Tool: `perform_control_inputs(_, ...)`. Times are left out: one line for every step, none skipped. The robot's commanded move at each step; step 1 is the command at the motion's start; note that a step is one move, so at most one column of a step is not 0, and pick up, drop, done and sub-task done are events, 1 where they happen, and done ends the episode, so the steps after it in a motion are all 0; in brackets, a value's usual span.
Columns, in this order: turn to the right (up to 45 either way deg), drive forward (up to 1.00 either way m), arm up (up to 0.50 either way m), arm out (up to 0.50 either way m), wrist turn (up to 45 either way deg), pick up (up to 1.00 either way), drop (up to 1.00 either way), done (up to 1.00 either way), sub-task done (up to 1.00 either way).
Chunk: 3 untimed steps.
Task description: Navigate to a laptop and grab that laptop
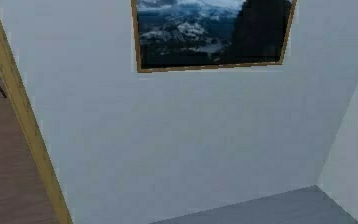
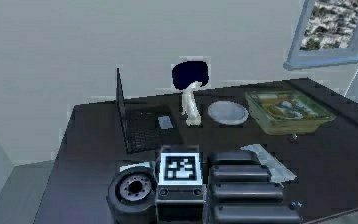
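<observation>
Gripper [image 2: 133, 192], lower centre, over dark table [image 2: 87, 150], hold cannot be told; laptop [image 2: 142, 125], black, lid raised upright, left of centre.

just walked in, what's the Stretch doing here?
The Stretch is parked beside a dark table with an open laptop on it. The arm's end sits low in the arm side view, with the gripper near the table's front edge; I cannot tell whether it holds anything. The laptop lies on the tabletop, not yet lifted. Beside it stand a white figure with a dark blue top, a pale bowl and a greenish tray. Ahead is a wall with a framed landscape picture.
</observation>
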Motion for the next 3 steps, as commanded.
perform_control_inputs(0.0,0.00,0.00,0.48,0.0,0.00,0.00,0.00,0.00)
perform_control_inputs(0.0,0.00,0.00,0.00,45.0,0.00,0.00,0.00,0.00)
perform_control_inputs(0.0,0.00,-0.30,0.00,0.0,0.00,0.00,0.00,0.00)
